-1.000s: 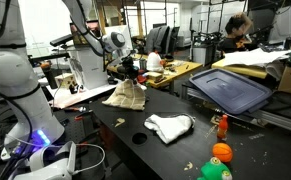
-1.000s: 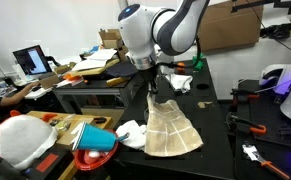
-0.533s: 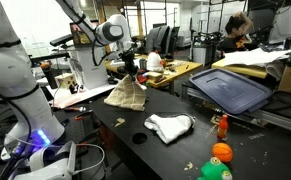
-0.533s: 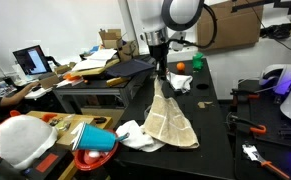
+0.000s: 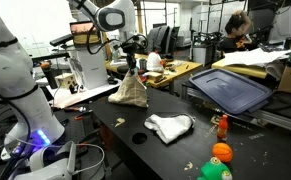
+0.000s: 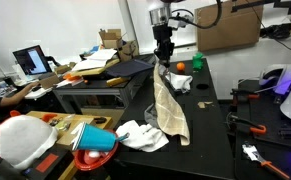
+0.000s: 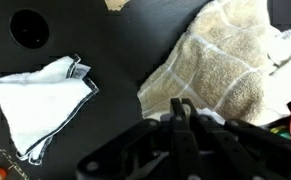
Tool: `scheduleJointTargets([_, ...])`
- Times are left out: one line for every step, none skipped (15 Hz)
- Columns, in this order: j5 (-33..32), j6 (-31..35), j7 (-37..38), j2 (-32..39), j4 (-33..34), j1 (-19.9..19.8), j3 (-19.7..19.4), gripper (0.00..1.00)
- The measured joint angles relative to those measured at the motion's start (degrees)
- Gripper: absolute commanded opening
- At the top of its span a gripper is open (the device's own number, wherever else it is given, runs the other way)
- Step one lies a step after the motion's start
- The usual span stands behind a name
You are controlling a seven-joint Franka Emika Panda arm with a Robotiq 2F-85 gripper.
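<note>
Even overhead room light renders both exterior views bright but coarse, with soft shadows on the black table (image 5: 110, 135) and a blue glow beside its near corner, whereas the wrist view is dimmer, with the gripper (image 7: 181, 118) out of focus.

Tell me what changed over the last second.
The gripper, shut on the beige towel, rose and drew the towel up from a spread heap into a long hanging drape. Nothing was let go. The white cloth and the orange ball on the black table stayed put.
</note>
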Motion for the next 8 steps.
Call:
scheduleJointTargets([0.7, -0.8, 0.8, -0.1, 1.6, -0.6, -0.2, 0.01])
scheduleJointTargets([0.9, -1.3, 1.8, -0.1, 3.3, -1.0, -0.4, 0.01])
scheduleJointTargets([0.9, -2.0, 3.0, 0.1, 5.3, -1.4, -0.5, 0.01])
scheduleJointTargets([0.9, -2.7, 4.1, 0.3, 7.3, -1.7, -0.5, 0.01])
scheduleJointTargets([0.9, -3.4, 5.1, 0.6, 9.1, -1.9, -0.5, 0.01])
scheduleJointTargets([0.9, -3.9, 5.7, 0.8, 10.8, -2.1, -0.6, 0.01])
scheduleJointTargets([0.9, -4.0, 6.2, 0.9, 12.0, -2.3, -0.6, 0.01])
scheduleJointTargets([0.9, -4.0, 6.2, 0.7, 12.8, -2.5, -0.6, 0.01])
